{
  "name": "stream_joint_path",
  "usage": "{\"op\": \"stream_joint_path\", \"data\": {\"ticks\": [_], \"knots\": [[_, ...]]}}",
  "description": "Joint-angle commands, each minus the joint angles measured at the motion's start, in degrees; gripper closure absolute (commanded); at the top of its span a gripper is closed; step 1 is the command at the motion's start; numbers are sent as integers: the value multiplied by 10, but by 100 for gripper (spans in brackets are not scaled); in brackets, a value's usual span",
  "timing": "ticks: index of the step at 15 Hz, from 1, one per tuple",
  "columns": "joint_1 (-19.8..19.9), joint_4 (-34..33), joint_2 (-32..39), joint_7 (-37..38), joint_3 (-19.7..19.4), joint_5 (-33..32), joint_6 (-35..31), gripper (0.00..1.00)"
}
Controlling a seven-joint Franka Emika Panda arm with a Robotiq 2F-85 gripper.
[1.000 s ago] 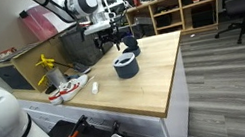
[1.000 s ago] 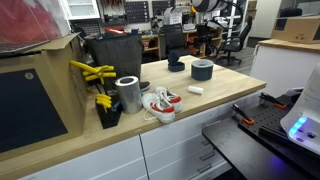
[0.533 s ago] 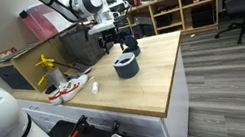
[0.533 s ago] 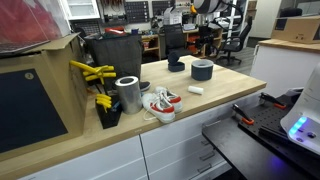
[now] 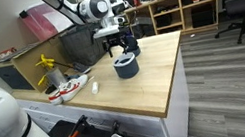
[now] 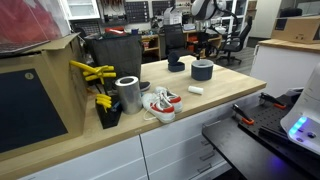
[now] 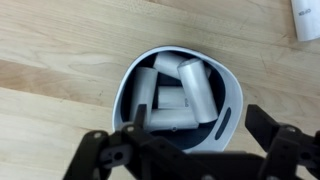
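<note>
Farthest left of the cup point(image 6: 202, 69), in an exterior view, yellow clamps point(image 6: 90, 74) stick up at the far end of the bench point(image 6: 228, 86). Closer to the cup stands a metal can point(image 6: 128, 93). A pair of red-and-white shoes point(image 6: 160, 103) lies just beside the can, on its cup side. A small white piece point(image 6: 196, 90) lies on the wood near the cup, on the side facing that camera and apart from it. A dark bowl point(image 6: 176, 65) sits just left of the cup and a little behind it, and the two do not touch.

The cup itself is dark grey and stands upright on the bench, near the end away from the clamps. The end effector point(image 5: 117, 49) hangs right over the cup, released, with its jaws spread wide and gripping nothing.

In the wrist view the cup is full of white cylinders point(image 7: 188, 88) lying across one another. The black fingers point(image 7: 110, 152) stand wide apart, one to each side of the cup's near rim. Whether they touch the rim I cannot tell.
</note>
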State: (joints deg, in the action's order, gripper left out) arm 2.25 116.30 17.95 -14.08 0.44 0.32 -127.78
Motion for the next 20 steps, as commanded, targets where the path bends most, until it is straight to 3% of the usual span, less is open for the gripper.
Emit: {"op": "stream_joint_path", "data": {"ticks": [1,20], "knots": [[4,-40,36,4,5,11,18,0],[8,-72,87,5,7,5,17,0]]}}
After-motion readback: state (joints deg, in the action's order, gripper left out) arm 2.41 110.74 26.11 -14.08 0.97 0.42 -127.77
